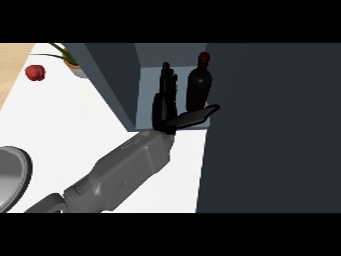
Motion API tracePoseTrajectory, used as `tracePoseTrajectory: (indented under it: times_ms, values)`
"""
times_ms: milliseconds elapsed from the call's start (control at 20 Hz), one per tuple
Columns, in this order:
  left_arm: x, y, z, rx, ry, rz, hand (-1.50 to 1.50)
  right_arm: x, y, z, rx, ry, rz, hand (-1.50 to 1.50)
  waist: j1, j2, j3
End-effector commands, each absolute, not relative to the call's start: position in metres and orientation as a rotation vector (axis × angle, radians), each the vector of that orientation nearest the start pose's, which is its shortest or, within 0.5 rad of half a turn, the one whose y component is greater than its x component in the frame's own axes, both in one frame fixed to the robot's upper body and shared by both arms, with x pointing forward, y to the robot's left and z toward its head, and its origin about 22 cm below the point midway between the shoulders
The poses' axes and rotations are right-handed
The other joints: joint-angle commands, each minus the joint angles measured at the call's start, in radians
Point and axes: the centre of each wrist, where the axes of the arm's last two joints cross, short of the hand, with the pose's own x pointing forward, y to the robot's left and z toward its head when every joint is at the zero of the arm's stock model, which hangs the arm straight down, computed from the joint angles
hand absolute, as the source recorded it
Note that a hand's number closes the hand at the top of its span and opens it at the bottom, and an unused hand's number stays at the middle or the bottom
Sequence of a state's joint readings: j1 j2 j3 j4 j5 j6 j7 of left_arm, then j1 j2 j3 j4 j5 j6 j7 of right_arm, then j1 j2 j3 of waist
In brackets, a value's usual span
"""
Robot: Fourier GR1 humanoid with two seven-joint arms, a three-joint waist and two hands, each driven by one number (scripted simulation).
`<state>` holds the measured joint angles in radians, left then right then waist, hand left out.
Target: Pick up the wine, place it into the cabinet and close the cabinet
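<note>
From my seat I see one robot hand (pixel 167 102) in the head view, and I take it for the left robot hand, since its grey forearm (pixel 121 175) comes up from the lower left of the view. Its fingers (pixel 168 82) are straight and point up into the open cabinet (pixel 147 85); the thumb (pixel 199 116) sticks out to the right, toward the foot of the wine (pixel 199 85). I read the hand as open, holding nothing. The wine bottle stands upright inside the cabinet, just beside the fingers on their right. I cannot tell whether the thumb touches the bottle's base or only lies in front of it.

To the right of the bottle a large dark panel, the cabinet door (pixel 284 130), fills that side of the view from top to bottom. Its edge runs down right beside the bottle. The cabinet's grey side wall slants from the top down to the left of the hand.

The white desk (pixel 62 125) spreads to the left under the forearm. At its far left a red apple (pixel 36 73) lies near the edge, and a potted plant (pixel 71 62) stands near it, close to the cabinet wall. A round metal pot (pixel 3 175) shows at the lower left, cut by the view's edge. My other robot hand shows nowhere in this view.
</note>
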<state>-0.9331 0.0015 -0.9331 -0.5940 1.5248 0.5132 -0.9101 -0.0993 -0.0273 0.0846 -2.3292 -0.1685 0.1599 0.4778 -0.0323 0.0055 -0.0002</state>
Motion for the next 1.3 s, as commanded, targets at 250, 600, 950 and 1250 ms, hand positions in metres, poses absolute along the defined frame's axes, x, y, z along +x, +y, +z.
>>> tracePoseTrajectory:
  times_ms: [250, 600, 950, 1250]
  values:
    - [0.31, 0.024, -0.015, -0.274, -1.763, 0.28, -1.5, 0.173, -0.213, 0.18, 0.281, -1.915, 0.251, -1.5, 0.038, -0.011, 0.001]
    - [0.296, 0.053, -0.033, -0.347, -1.792, 0.23, -1.5, 0.187, -0.215, 0.184, 0.283, -1.893, 0.274, -1.5, 0.037, -0.007, 0.0]
    - [0.276, 0.088, -0.013, -0.441, -1.806, 0.163, -1.5, 0.163, -0.215, 0.186, 0.24, -1.937, 0.235, -1.5, 0.037, -0.01, 0.0]
    - [0.224, 0.11, 0.01, -0.47, -1.792, 0.105, -1.5, 0.161, -0.216, 0.189, 0.257, -1.93, 0.291, -1.5, 0.044, -0.012, 0.001]
